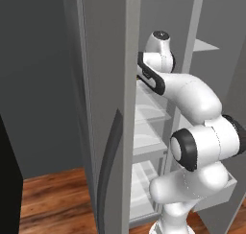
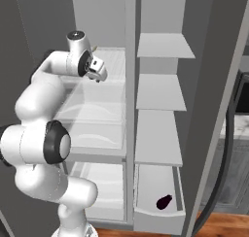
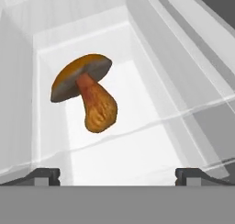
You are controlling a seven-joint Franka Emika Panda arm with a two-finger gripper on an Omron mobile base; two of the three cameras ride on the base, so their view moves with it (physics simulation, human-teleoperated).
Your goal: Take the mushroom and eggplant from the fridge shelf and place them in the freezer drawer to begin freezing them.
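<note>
Pincer (image 3: 117,173) w/ jaws spread fully wide, holding nothing, poised over the mushroom (image 3: 87,91), which lies on its side on the white fridge shelf (image 3: 151,149), apart from both tips. Eggplant (image 2: 164,201) sits inside the freezer drawer (image 2: 146,216), lower right column of fridge.

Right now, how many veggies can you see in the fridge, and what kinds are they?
Mushroom: 1, lying on the fridge shelf ahead of the open gripper
Eggplant: 1, lying in the freezer drawer
Total: 2
</note>
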